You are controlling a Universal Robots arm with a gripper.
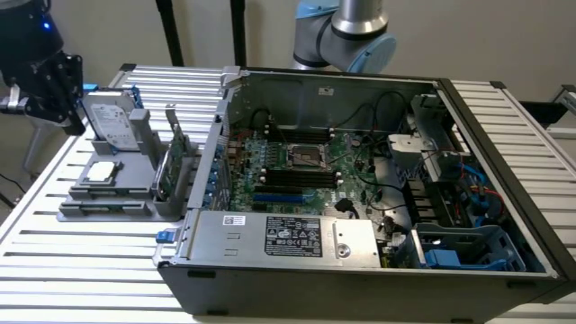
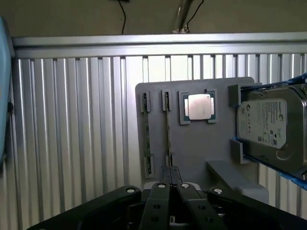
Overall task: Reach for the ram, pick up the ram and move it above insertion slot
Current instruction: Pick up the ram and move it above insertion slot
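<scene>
Gripper (image 2: 170,171) closed on nothing, hovering over the grey holder (image 2: 192,158); ram not yet gripped.
Ram (image 2: 168,127) stands on edge in a holder slot beside the CPU (image 2: 199,106); probably light, stiff, brittle, so pinch the flat faces mid-length, off the contacts.

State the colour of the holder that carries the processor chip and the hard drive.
Plain grey. The holder shows best in the wrist view.

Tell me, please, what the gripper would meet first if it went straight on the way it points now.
Most likely the ram, standing on edge in the gray holder: the gripper lines up with it in the wrist view. How far off it is, I cannot tell.
</scene>
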